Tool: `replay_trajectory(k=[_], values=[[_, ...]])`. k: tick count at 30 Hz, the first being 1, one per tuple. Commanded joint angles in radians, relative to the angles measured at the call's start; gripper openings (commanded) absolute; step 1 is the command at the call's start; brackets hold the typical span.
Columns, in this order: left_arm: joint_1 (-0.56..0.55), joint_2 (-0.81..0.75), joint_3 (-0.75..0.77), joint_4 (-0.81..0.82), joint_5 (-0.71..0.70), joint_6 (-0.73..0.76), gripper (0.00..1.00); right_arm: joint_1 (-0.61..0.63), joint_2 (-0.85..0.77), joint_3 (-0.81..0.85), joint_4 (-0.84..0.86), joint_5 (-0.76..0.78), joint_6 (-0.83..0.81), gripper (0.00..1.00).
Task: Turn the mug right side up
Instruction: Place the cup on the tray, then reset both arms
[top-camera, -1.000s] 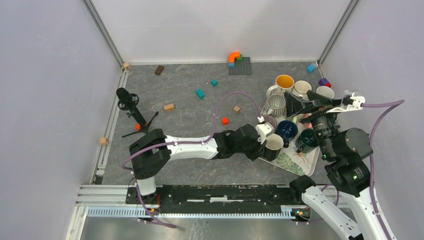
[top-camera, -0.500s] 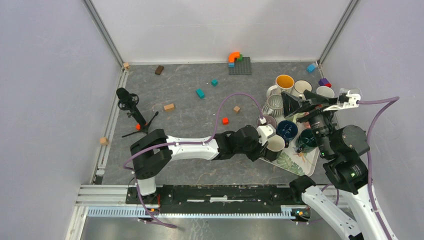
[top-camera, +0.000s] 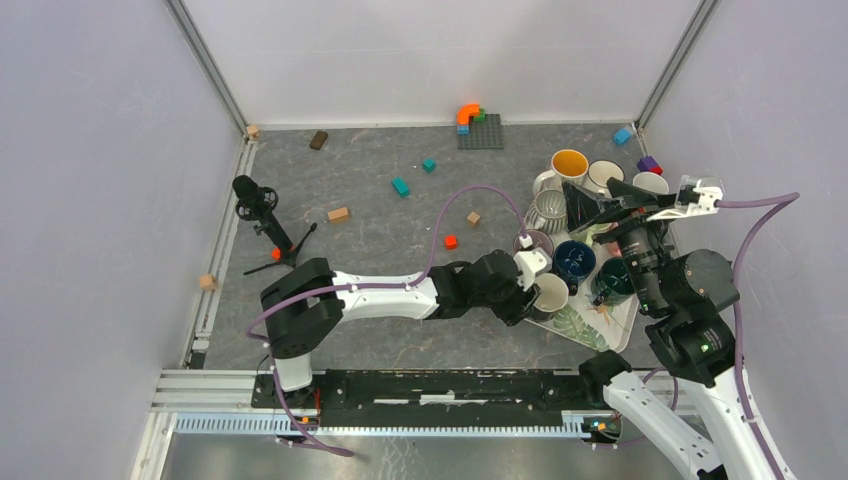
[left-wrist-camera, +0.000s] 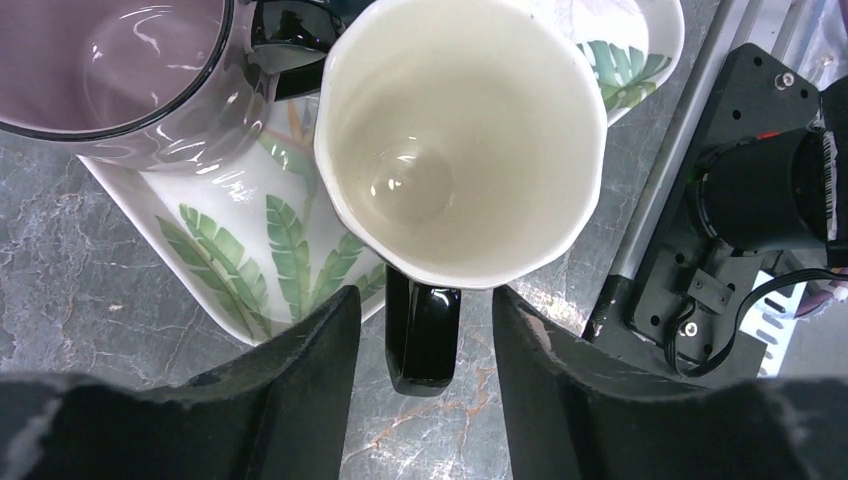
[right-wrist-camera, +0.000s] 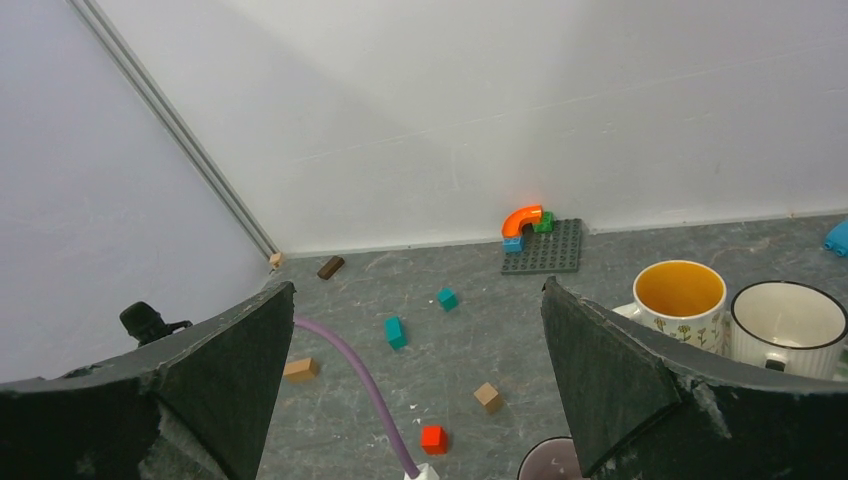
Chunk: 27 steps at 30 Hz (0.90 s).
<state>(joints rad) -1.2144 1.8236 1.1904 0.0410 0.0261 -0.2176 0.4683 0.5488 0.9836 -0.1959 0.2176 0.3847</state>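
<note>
On the cream mug (left-wrist-camera: 465, 140), the rim hides the top of the black handle (left-wrist-camera: 422, 335). The purple glass mug (left-wrist-camera: 110, 70) and leaf-print tray (left-wrist-camera: 235, 275) both run partly off the left wrist view's top edge.

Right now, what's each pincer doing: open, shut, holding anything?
Left pincer: open, straddling the black handle of the mug, not clamping it.
Right pincer: open, holding nothing.

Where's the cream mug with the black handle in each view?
Top external: cream mug on the near-left corner of the tray.
Left wrist: cream mug fills the upper centre, handle pointing down the picture.
Right wrist: not in it.
Shared landmark: the purple mug beside it.
</note>
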Motion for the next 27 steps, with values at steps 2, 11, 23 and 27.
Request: replay_trajectory(k=[2,11,23,27], values=[[-0.006,-0.090,0.022,-0.012,-0.054,0.002,0.69,-0.002,-0.001,0.000,0.035,-0.016,0.005,0.98],[0.003,-0.296,-0.021,-0.142,-0.161,-0.130,1.00,-0.003,0.008,0.005,0.026,-0.018,-0.028,0.98],[0.268,-0.632,-0.102,-0.374,-0.164,-0.275,1.00,-0.003,0.131,0.018,0.028,-0.163,-0.057,0.98],[0.373,-0.719,-0.108,-0.425,-0.147,-0.265,1.00,-0.002,0.205,0.017,0.018,-0.259,-0.062,0.98]])
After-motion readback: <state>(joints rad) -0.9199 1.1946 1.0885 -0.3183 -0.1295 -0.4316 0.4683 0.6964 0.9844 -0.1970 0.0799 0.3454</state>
